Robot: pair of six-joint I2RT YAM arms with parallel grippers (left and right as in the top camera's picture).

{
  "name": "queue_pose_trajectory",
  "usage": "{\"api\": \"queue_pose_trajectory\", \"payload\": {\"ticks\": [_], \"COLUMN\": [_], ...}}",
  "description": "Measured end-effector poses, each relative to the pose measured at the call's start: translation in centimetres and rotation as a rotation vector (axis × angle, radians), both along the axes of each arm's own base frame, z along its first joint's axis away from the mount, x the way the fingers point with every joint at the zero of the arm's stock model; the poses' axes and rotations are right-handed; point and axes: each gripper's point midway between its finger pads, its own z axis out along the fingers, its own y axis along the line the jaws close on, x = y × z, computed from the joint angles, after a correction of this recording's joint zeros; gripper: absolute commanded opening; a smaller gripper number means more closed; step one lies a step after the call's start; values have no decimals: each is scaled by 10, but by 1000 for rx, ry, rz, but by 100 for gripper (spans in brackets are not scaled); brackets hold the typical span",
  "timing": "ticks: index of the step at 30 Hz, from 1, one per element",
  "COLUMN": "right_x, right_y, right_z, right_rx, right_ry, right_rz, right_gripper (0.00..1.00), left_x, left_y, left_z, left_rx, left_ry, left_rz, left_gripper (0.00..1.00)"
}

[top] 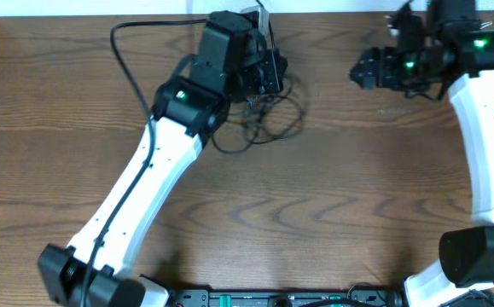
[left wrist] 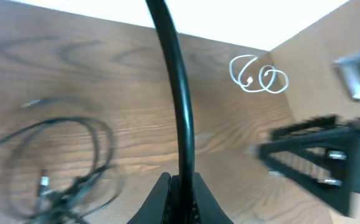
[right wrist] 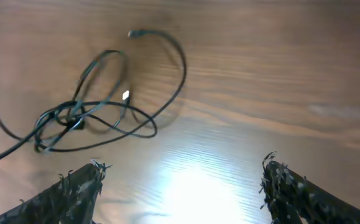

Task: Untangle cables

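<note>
The left gripper (left wrist: 181, 190) is pinched tight on 1 black cable (left wrist: 178, 93), which rises straight from between its fingers and leaves the top of the left wrist view. The black tangle (right wrist: 86, 115) hangs in the air above the table just beside that gripper, and a small white cable (left wrist: 258, 77) sits coiled farther off. The right gripper (right wrist: 183, 163) hangs well apart from the tangle, its 2 fingers spread wide with nothing between them. Motion blur smears the tangle in the left wrist view, and from overhead the left arm covers part of it. The table (top: 315, 213) is dark wood grain with a bright glare patch.
</note>
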Motion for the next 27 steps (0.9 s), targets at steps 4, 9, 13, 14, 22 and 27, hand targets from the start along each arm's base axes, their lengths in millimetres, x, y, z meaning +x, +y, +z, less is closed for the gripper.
{"api": "queue_pose_trajectory", "payload": {"ticks": [4,9,13,14,22,27], "right_x": [-4,-9,-8,-8,-3,6], "right_y": [35,59,76,80,94,98], "right_z": [6,-1,-23,-29,-64,-76], "right_rx": [61,94,99,98,94,102], "right_ry": [-19,9,69,85,157,162], "right_rz": [91,153,190,197,223,229], "right_gripper": [79,79,79,79,79,79], "left_x": [-3,-2,5,8,21,13], "left_y": [1,3,15,20,69,89], "left_z": [1,1,1,1,15,88], "left_rx": [6,5,5,5,-3,-84], "left_ry": [4,2,2,3,-17,-228], "left_rz": [-3,2,32,43,152,190], "left_gripper": [7,7,7,7,7,7]}}
